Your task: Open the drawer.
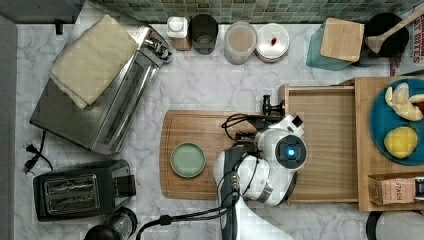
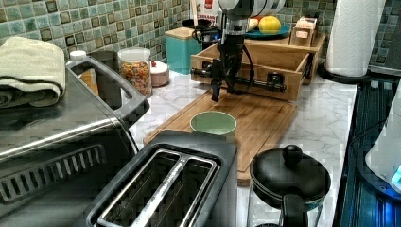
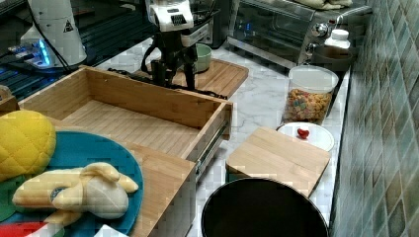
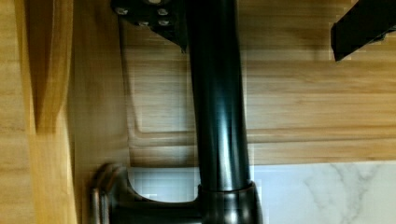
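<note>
The light-wood drawer (image 1: 325, 140) stands pulled far out of its wooden cabinet (image 1: 367, 150), its plain inside bare. Its black bar handle (image 2: 265, 84) runs across the front, above the edge of the cutting board (image 1: 200, 132). My gripper (image 2: 223, 87) hangs pointing down at the handle, with the wrist covering it in the top view. In the wrist view the bar (image 4: 217, 116) passes between my fingers: one finger (image 4: 149, 14) sits close beside it, the other well apart. The gripper (image 4: 257, 30) is open.
A green bowl (image 1: 187, 160) sits on the cutting board. A toaster (image 1: 80, 190) and a toaster oven (image 1: 100, 100) stand at the top view's left. Jars (image 1: 240, 42) line the tiled wall. A blue plate (image 1: 395, 125) with toy food tops the cabinet.
</note>
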{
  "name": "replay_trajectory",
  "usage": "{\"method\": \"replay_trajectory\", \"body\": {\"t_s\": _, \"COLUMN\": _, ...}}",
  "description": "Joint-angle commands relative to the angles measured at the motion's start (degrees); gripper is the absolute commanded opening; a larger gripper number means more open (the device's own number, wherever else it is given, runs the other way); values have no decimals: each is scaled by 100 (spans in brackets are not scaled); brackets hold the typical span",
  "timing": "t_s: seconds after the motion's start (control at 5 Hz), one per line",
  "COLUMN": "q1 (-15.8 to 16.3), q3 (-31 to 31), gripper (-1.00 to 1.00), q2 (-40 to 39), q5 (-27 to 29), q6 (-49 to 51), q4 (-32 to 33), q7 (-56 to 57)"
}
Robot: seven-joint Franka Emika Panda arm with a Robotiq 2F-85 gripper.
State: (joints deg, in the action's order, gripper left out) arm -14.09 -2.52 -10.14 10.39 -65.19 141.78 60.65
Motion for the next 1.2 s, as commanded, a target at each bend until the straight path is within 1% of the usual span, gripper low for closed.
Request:
{"method": "replay_trajectory", "body": {"t_s": 0.2, "q1": 917, "q3": -728, "gripper": 100, "q2": 413, "q5": 20, "q6": 226, "q4": 524, "q7": -1425}}
{"method": "replay_trajectory", "body": {"t_s": 0.4, "q1": 859, "q3": -785, "gripper": 100, "q2": 412, "q5": 7, "q6": 223, "q4": 525, "q7": -1437}}
{"method": "replay_trajectory", "body": {"t_s": 0.6, "q1": 901, "q3": -744, "gripper": 100, "q2": 413, "q5": 16, "q6": 223, "q4": 523, "q7": -1430}}
{"method": "replay_trajectory", "body": {"t_s": 0.8, "q1": 849, "q3": -794, "gripper": 100, "q2": 412, "q5": 4, "q6": 222, "q4": 523, "q7": -1438}}
{"method": "replay_trajectory", "body": {"t_s": 1.2, "q1": 856, "q3": -787, "gripper": 100, "q2": 412, "q5": 6, "q6": 222, "q4": 525, "q7": -1437}}
